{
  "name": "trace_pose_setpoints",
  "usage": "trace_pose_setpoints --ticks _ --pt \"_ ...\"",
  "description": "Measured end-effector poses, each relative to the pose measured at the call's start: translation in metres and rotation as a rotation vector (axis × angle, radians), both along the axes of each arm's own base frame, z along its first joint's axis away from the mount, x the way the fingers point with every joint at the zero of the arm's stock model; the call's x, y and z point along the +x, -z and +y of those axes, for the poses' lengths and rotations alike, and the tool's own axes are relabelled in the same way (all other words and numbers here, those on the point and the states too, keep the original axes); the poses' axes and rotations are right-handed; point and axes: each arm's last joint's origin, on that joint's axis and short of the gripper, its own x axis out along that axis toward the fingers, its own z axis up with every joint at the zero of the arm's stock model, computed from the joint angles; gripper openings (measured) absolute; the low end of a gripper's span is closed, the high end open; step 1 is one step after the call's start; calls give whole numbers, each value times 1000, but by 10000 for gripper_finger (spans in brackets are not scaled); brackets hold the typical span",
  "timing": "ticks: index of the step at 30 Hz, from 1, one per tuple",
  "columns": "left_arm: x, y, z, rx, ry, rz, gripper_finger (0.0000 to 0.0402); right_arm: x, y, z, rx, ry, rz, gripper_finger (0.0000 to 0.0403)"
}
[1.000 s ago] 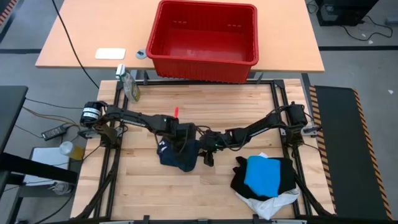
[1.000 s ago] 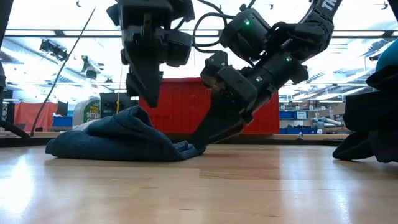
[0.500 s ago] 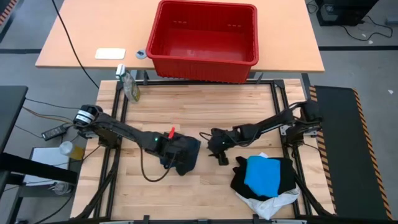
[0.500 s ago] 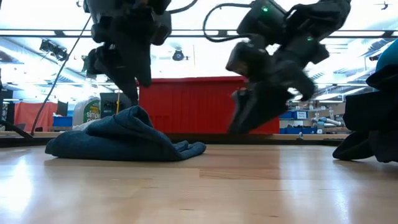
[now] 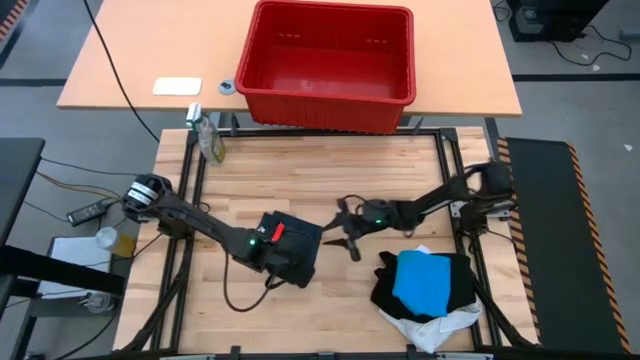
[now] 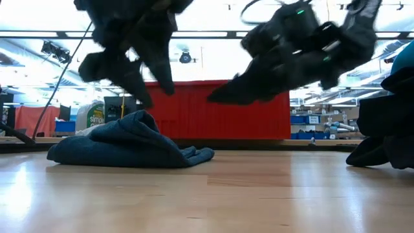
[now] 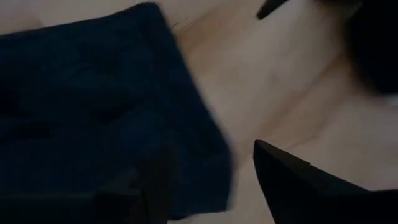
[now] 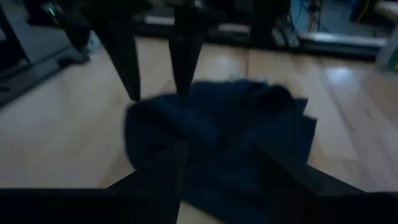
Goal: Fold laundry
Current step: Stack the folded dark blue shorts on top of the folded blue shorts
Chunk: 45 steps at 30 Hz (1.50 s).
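A dark navy garment lies bunched on the table's middle; in the low view, the garment rests as a low mound. My left gripper hovers open just above it; the left wrist view shows the gripper over the cloth. My right gripper is open, lifted clear to the garment's right and pointing toward it. A pile of black, bright blue and white garments lies at the near right.
A red plastic basket stands on the far table beyond the work surface. A spray bottle sits at the far left corner. Bare wood shows along the near edge and toward the far side.
My right gripper left the garment's right edge at table level, rose, drew back toward the right and tipped up nearly level. My left gripper lifted off the mound's top and shifted toward the near edge. The navy garment kept its shape and place.
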Motion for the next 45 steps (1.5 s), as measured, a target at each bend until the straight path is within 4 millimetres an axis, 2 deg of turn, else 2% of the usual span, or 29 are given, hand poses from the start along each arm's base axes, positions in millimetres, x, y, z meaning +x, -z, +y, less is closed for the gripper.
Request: trace_pose_setpoints --ticks 5,7,10,17,20,22,24,27,29,33,37,45 --pt "4 15 7 47 10 76 254 33 22 0 -2 -11 59 190" --pt "4 19 11 61 -1 109 261 39 30 1 5 -11 86 190" --pt "5 25 16 73 -12 158 260 49 32 1 4 -3 70 190" --pt "13 45 15 73 41 208 236 57 54 1 -20 42 122 190" --pt "12 53 15 69 16 247 214 57 59 1 -3 46 147 190" --pt "10 53 16 70 2 265 186 55 63 1 0 38 177 190" --pt "10 53 16 72 0 265 143 55 63 3 -2 32 188 190" --pt "8 52 16 73 -3 272 51 53 66 4 -9 47 223 190" --pt "6 46 14 53 -24 246 17 52 67 3 -10 49 243 190" --pt "-4 29 5 4 -104 193 17 52 68 3 5 57 268 188" --pt "-21 16 -3 -4 -273 142 13 51 68 5 9 54 272 188" --pt "-35 9 -19 25 -523 -66 11 50 69 9 33 55 282 188"
